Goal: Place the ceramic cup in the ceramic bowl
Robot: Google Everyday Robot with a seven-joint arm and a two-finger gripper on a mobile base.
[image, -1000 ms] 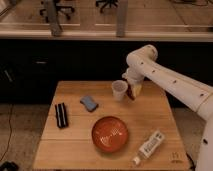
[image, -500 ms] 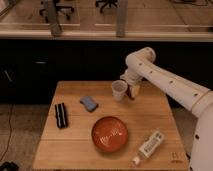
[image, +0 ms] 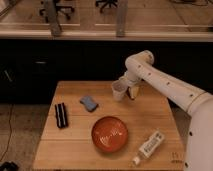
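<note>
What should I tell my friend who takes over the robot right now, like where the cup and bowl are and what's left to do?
Gripper: at the back of the wooden table, right against the right side of the ceramic cup. I cannot tell if it has a grip on it.
Ceramic cup: near the table's back edge, a bit right of the middle, looking slightly tilted.
Ceramic bowl: front middle of the table, nearer the camera than the cup, with nothing in it.
Done: the gripper is at the cup.
Left: the cup is not in the bowl yet. It probably needs carrying forward over the bowl and setting down inside.
</note>
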